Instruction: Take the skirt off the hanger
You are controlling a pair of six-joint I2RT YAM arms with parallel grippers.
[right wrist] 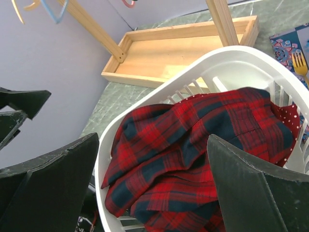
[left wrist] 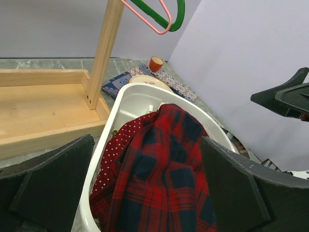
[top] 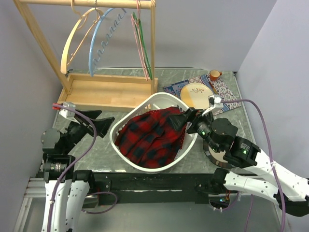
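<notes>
The red and dark-blue plaid skirt (top: pixel 149 137) lies crumpled in a white laundry basket (top: pixel 145 102), with no hanger on it. It also shows in the left wrist view (left wrist: pixel 164 169) and the right wrist view (right wrist: pixel 193 145). Several bare hangers hang from the wooden rack: a cream one (top: pixel 72 41), a blue one (top: pixel 99 43), and pink and green ones (top: pixel 142 43). My left gripper (top: pixel 99 126) is open and empty, just left of the basket (left wrist: pixel 146 159). My right gripper (top: pixel 186 120) is open and empty above the skirt's right end (right wrist: pixel 153 145).
A red polka-dot cloth (left wrist: pixel 113 154) lies under the skirt. The rack's wooden base tray (top: pixel 106 92) stands behind the basket. A plate (top: pixel 197 94), an orange cup (top: pixel 215 75) and a patterned mat (top: pixel 224 89) lie at the back right. A fork (right wrist: pixel 299 63) lies there too.
</notes>
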